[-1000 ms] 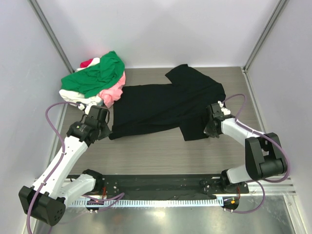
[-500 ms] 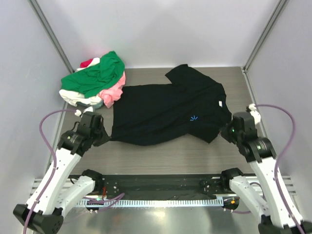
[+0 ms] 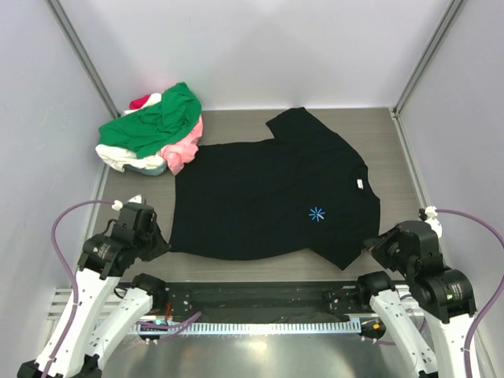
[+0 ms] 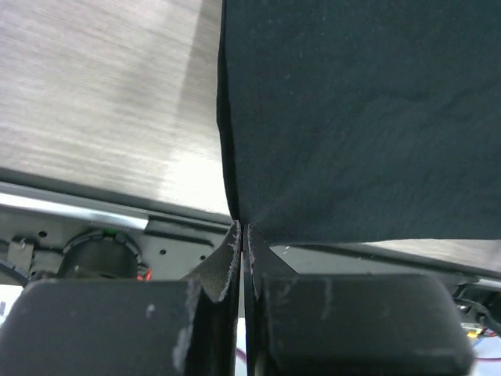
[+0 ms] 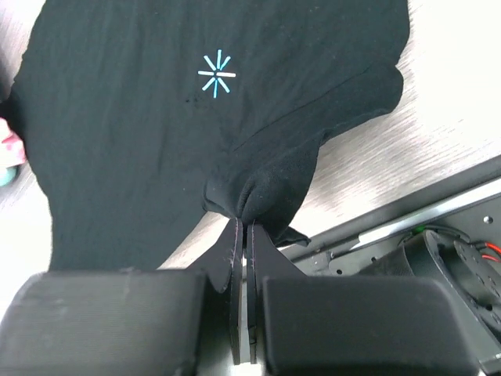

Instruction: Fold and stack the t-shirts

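Observation:
The large black t-shirt is held spread over the table, its blue starburst logo and white tag facing up. My left gripper is shut on the shirt's near left hem corner. My right gripper is shut on the bunched near right sleeve. The logo also shows in the right wrist view. A heap of other t-shirts sits at the back left, with the green one on top, then pink, white and red.
The grey wooden table is walled in by pale panels on the sides and back. A black metal rail with the arm bases runs along the near edge. The shirt's near hem is held close to that rail.
Both grippers pulled the black shirt toward the near edge and apart. The folded-over right part has opened out, so the logo and tag now show, and the shirt's near side is held up off the table.

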`<state>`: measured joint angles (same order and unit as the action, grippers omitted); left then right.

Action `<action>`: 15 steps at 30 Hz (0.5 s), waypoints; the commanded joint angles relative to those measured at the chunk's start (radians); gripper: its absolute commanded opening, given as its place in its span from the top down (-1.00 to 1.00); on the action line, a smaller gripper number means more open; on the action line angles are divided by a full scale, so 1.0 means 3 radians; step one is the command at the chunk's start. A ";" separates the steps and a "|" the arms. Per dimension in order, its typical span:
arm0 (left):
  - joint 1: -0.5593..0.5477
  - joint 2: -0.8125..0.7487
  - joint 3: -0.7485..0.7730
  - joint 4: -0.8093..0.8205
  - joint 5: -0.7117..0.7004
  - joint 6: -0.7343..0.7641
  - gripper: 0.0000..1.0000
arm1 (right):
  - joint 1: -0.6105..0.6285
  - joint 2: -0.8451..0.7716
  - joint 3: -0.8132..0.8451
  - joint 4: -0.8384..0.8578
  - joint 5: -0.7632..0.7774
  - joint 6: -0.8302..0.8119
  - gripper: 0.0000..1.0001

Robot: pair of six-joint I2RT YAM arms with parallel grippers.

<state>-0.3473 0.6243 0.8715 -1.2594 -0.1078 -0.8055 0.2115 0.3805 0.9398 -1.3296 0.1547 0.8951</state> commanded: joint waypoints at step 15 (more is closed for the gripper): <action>0.0053 0.1406 0.0643 0.0634 -0.0305 0.0256 1.00 | -0.0020 0.1492 0.0656 0.1112 0.0466 -0.0575 0.98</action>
<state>-0.3447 1.0054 1.0004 -1.1709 -0.1501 -0.7616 0.2092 0.7628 1.0744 -1.1484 0.2237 0.7986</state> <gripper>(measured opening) 0.005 0.039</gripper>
